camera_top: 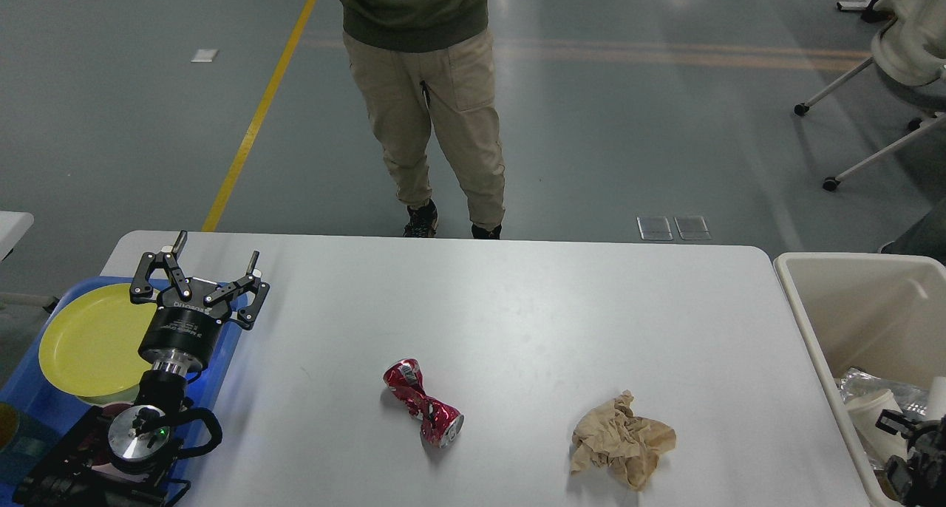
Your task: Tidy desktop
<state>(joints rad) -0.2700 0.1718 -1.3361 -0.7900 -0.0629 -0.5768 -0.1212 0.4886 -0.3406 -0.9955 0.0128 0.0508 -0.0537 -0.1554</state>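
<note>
The white desktop holds a crushed red can near its front middle and a crumpled brown paper to the can's right. My left gripper stands open and empty at the desktop's left edge, above the rim of a blue tray, well away from the can. Only a dark part of my right gripper shows at the bottom right corner, over the beige bin; its fingers cannot be told apart.
A yellow plate lies in the blue tray. The beige bin at the right holds a white cup and clear plastic. A person stands just beyond the far edge. A wheeled chair is at the far right.
</note>
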